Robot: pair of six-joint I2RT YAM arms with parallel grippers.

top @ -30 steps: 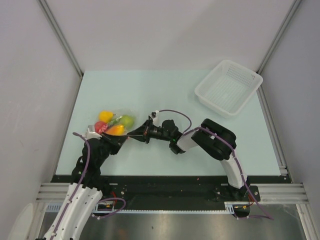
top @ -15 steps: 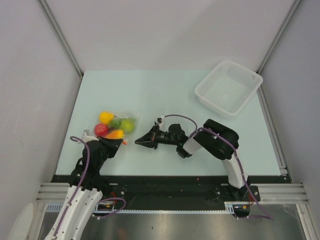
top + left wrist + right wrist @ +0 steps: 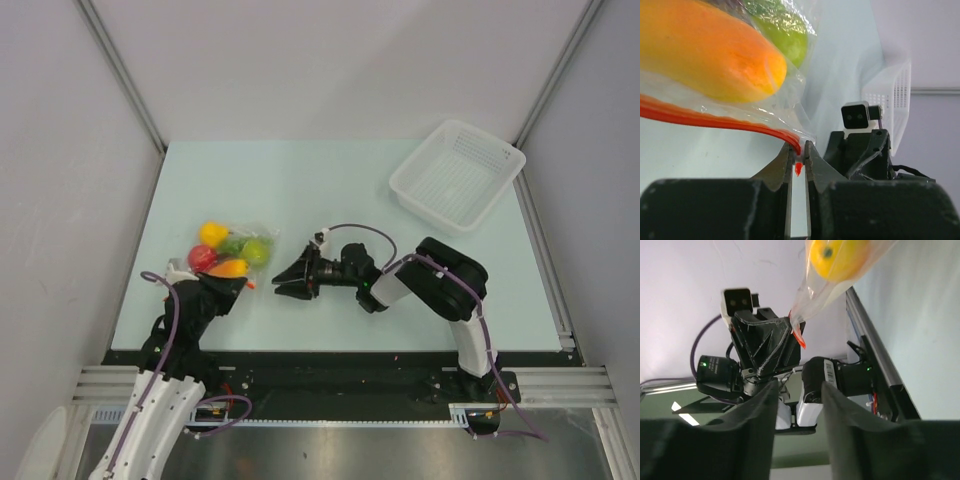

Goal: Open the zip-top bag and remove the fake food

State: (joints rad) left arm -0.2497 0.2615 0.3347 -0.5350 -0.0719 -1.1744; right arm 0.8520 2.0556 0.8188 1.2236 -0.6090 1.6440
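On the left half of the table (image 3: 330,190), toward its near edge, lies the zip-top bag (image 3: 265,232), clear and crinkled, with the fake food (image 3: 230,252) inside it. Through the plastic the yellow pear (image 3: 211,232) sits farthest. The red apple (image 3: 201,256) lies on the left. The green round fruit (image 3: 257,249) is on the right, and the green grapes (image 3: 233,243) show between the pear and it. The orange-yellow oval fruit (image 3: 230,267) lies nearest, right against the bag's mouth.

The orange-red zip strip (image 3: 715,120) runs along that near side. Its right end curves down into the left gripper (image 3: 243,283), whose jaws are clenched on the tip of the strip. In the left wrist view a sliver of red shows in the narrow slit between the two fingers (image 3: 782,167), with the oval fruit and the green fruit pressed against the film just above.

Just to the right of the bag's corner, the right gripper (image 3: 280,284) points left at it. Its jaws stand apart with nothing between them, and they are not touching the plastic. From the right wrist view the bag's corner hangs pinched in the left gripper, well beyond the spread fingers (image 3: 757,435).

At the far right corner of the table, well apart from everything else, sits a white mesh basket (image 3: 458,175), set askew to the table's edges.
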